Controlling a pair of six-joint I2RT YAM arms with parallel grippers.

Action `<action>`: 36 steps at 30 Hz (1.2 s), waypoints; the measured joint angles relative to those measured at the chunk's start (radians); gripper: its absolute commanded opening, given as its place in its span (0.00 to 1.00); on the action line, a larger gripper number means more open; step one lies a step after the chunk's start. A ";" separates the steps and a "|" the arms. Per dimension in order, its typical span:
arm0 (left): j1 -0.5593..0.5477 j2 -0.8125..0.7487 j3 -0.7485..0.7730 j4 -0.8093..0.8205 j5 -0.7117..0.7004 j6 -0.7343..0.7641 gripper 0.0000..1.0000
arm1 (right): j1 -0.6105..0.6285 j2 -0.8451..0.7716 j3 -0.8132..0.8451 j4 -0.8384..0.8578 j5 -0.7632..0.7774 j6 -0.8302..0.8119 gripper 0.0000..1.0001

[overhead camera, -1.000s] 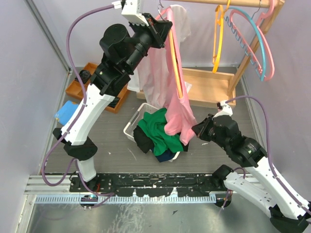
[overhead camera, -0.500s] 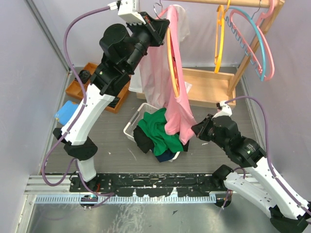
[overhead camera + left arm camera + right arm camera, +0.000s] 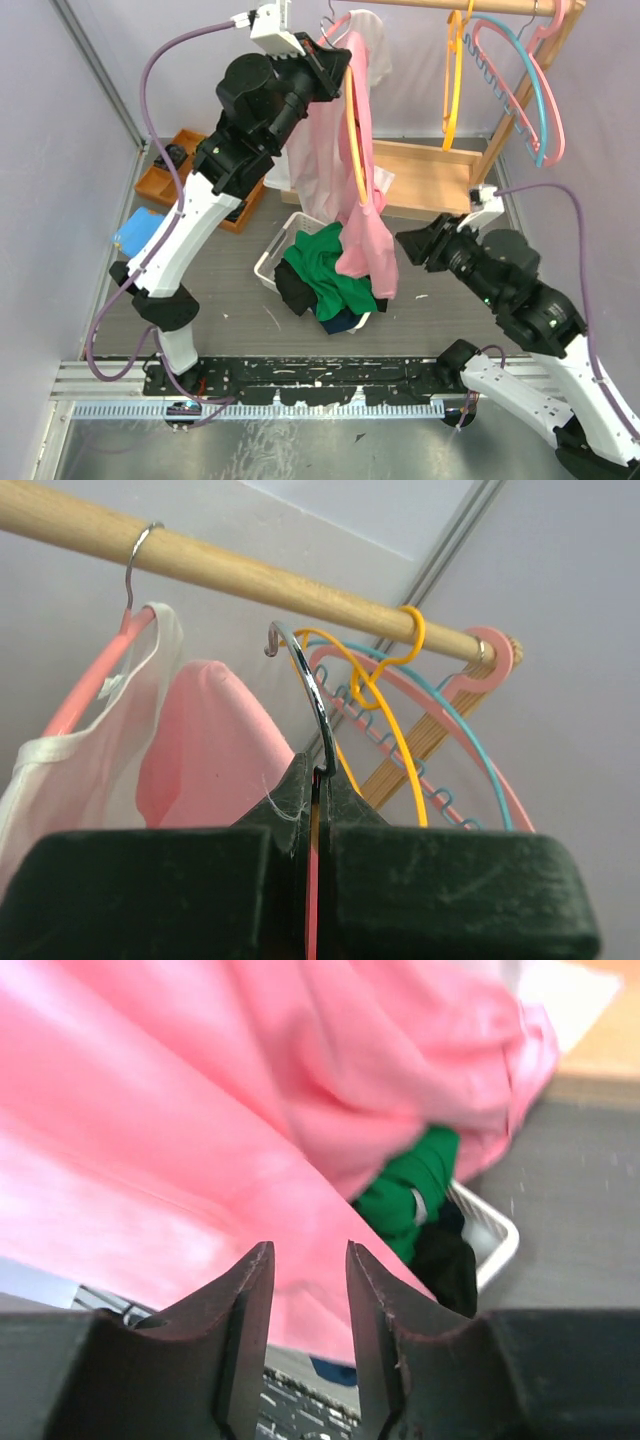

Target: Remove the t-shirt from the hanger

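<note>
My left gripper (image 3: 335, 62) is shut on the neck of an orange hanger (image 3: 352, 150), held high near the wooden rod (image 3: 420, 5). In the left wrist view the gripper (image 3: 318, 782) pinches the hanger just below its metal hook (image 3: 305, 680), which hangs free below the rod (image 3: 250, 575). The pink t-shirt (image 3: 365, 225) droops from the hanger down over the basket. My right gripper (image 3: 404, 245) is open, just right of the shirt's lower part. In the right wrist view the gripper (image 3: 308, 1252) is empty, with the pink t-shirt (image 3: 200, 1110) spread ahead of it.
A white basket (image 3: 268, 262) holds green (image 3: 325, 262) and dark clothes below the shirt. A white shirt on a pink hanger (image 3: 90, 680), a yellow hanger (image 3: 450, 80) and pink and blue hangers (image 3: 535, 90) hang on the rod. An orange tray (image 3: 165, 180) lies at the left.
My right arm has risen, and the shirt's hem now hangs free of it. My left gripper has stayed almost still with the hanger.
</note>
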State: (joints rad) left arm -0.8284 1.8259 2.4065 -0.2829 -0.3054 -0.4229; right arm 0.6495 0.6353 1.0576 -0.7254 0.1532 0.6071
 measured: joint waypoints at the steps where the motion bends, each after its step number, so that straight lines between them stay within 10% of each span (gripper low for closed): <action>1: -0.003 0.000 -0.008 -0.008 -0.001 0.003 0.00 | 0.000 0.012 0.043 0.010 -0.006 -0.026 0.45; 11: -0.034 0.038 0.027 -0.082 -0.047 0.045 0.00 | 0.000 0.132 0.308 0.066 -0.113 -0.212 0.46; 36: -0.034 0.142 0.134 -0.124 -0.136 0.097 0.00 | 0.000 0.157 0.248 0.043 -0.259 -0.268 0.35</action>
State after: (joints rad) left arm -0.8619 1.9675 2.5401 -0.4068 -0.4416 -0.3256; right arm 0.6495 0.7921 1.3056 -0.6823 -0.1062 0.3389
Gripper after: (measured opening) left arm 0.022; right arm 0.398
